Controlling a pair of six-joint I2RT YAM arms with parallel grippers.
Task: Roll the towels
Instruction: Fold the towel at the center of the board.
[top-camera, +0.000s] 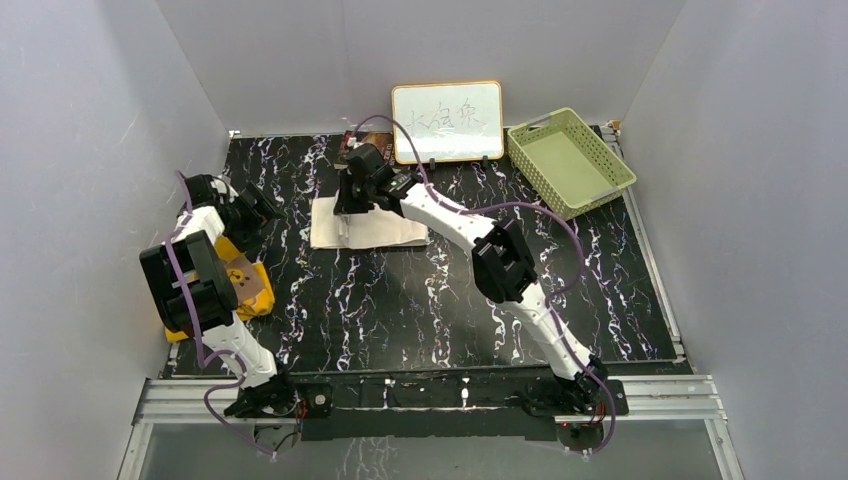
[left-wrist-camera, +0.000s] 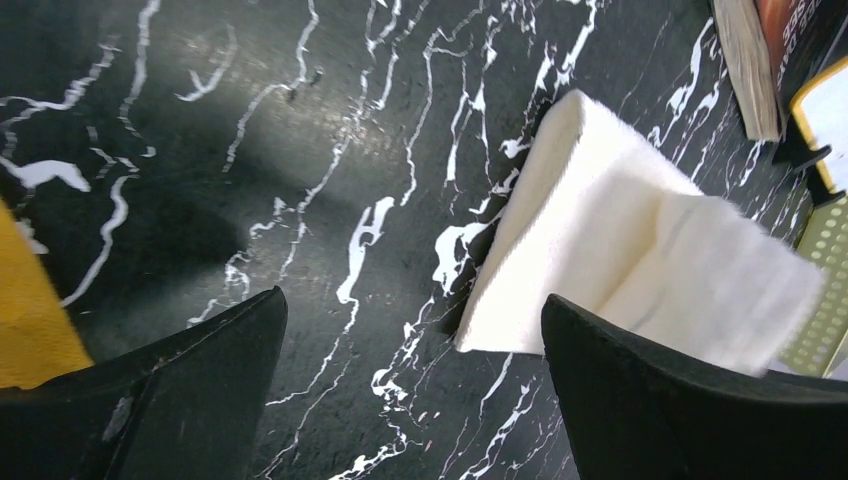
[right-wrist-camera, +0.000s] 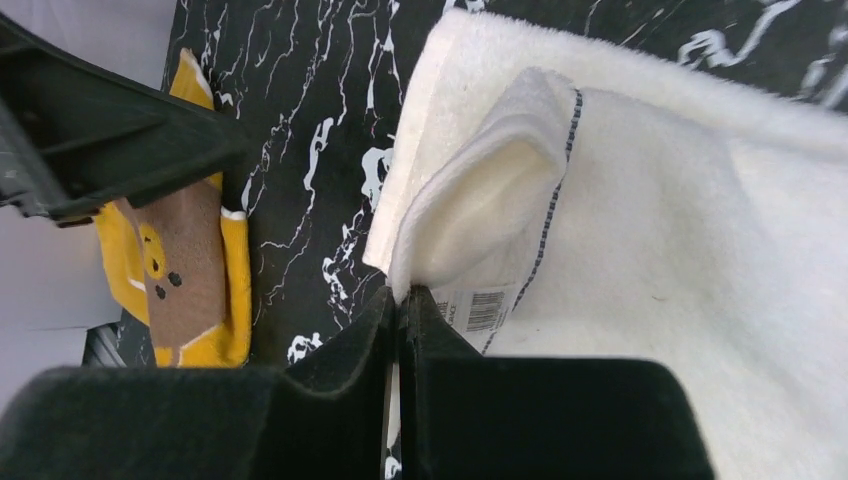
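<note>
— What has our right gripper (right-wrist-camera: 400, 300) got?
— It's pinched tight on a folded-up corner of the cream-white towel (right-wrist-camera: 650, 230), which lies far-centre on the black marble table (top-camera: 420, 300), near the whiteboard (top-camera: 447, 121).
— And our left gripper (left-wrist-camera: 410, 310)?
— Spread wide, holding nothing. The orange-yellow towel (top-camera: 250, 283) lies beneath that arm, at the table's left edge.
</note>
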